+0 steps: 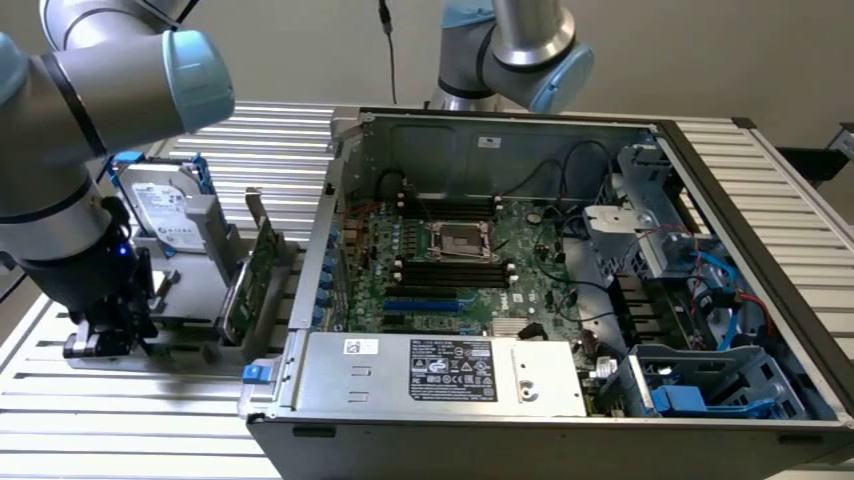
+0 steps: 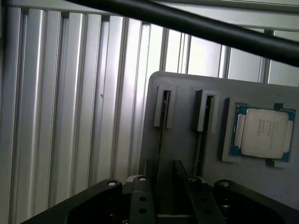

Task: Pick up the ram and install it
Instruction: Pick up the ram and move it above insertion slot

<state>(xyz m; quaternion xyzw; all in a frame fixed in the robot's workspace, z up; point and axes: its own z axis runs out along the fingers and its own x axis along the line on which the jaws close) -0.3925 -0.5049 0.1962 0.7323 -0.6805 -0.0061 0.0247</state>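
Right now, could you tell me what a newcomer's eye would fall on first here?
The open computer case, its green circuit board exposed, takes up the exterior view's right. At that view's left, the robot arm hangs over a grey tray. A silver processor chip sits in that tray's recess, near the open hand.

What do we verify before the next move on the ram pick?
1. Jaws open, nothing held: ok. The gripper stands part open over the fixture plate.
2. Jaws straddle the ram, edge-on in the holder farther from the CPU: ok.
3. Height above the ram for a grip: cannot tell.
4. Black memory slots free: ok, they look empty.
5. Top of the case open: ok.
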